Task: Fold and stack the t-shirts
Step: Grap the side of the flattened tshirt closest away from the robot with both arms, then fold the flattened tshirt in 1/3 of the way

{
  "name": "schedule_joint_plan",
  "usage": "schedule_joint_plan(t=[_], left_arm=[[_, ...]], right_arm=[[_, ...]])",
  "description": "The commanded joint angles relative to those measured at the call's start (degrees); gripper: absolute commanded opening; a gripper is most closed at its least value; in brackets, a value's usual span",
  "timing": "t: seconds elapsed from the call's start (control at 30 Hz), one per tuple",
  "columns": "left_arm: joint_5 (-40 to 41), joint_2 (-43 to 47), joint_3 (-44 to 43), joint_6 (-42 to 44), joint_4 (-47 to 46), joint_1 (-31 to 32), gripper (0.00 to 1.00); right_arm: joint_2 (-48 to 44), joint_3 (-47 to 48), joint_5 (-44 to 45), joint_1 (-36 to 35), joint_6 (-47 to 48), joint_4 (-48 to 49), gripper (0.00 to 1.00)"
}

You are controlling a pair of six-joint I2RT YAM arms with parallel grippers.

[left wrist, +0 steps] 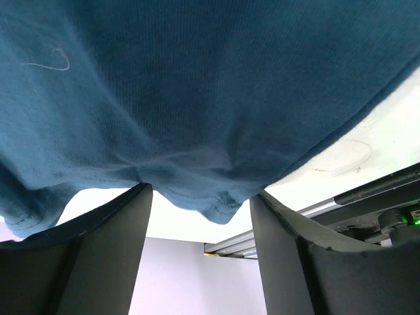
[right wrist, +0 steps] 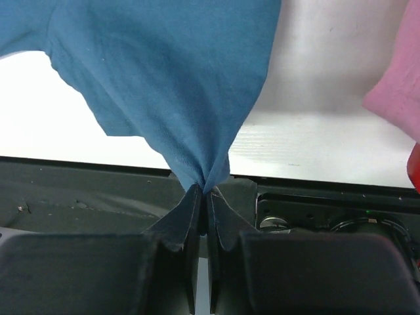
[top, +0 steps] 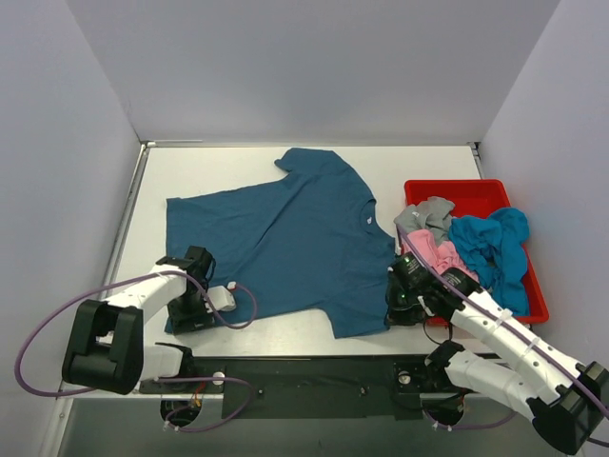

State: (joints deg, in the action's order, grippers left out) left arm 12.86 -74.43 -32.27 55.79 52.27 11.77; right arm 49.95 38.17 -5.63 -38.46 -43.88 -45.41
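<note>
A dark teal-blue t-shirt [top: 285,238] lies spread flat on the white table. My left gripper [top: 190,307] is at its near left corner. In the left wrist view it [left wrist: 200,190] is open, and the shirt's hem [left wrist: 216,203] hangs between the fingers without being pinched. My right gripper [top: 395,309] is at the near right corner. In the right wrist view it [right wrist: 205,191] is shut on a bunched fold of the teal shirt [right wrist: 164,79]. A turquoise-blue shirt [top: 490,243], a pink one [top: 428,252] and a grey one [top: 426,214] lie crumpled in the tray.
The red plastic tray [top: 476,186] stands at the right of the table, close beside my right arm. Pink cloth [right wrist: 394,98] shows at the right edge of the right wrist view. Walls enclose the table on three sides. The black base rail [top: 314,371] runs along the near edge.
</note>
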Motion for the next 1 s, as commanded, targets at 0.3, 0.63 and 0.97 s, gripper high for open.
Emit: schedule_joint_plan(t=[0.3,0.63,0.97], left_arm=[[-0.7,4.1,-4.4,-0.8,1.4,-0.3,0.00],[0.8,10.1,-12.8,-5.9,9.1,-0.9,0.00],[4.6,-9.0,-31.5,-11.1,1.9,-4.6,0.00]], right_arm=[[5.9,10.1,1.8,0.8,5.2,-6.7,0.00],[4.3,19.9,1.5,3.0,11.7,-11.0,0.00],[30.6,37.6,-6.8,17.8,31.0,-1.7,0.00]])
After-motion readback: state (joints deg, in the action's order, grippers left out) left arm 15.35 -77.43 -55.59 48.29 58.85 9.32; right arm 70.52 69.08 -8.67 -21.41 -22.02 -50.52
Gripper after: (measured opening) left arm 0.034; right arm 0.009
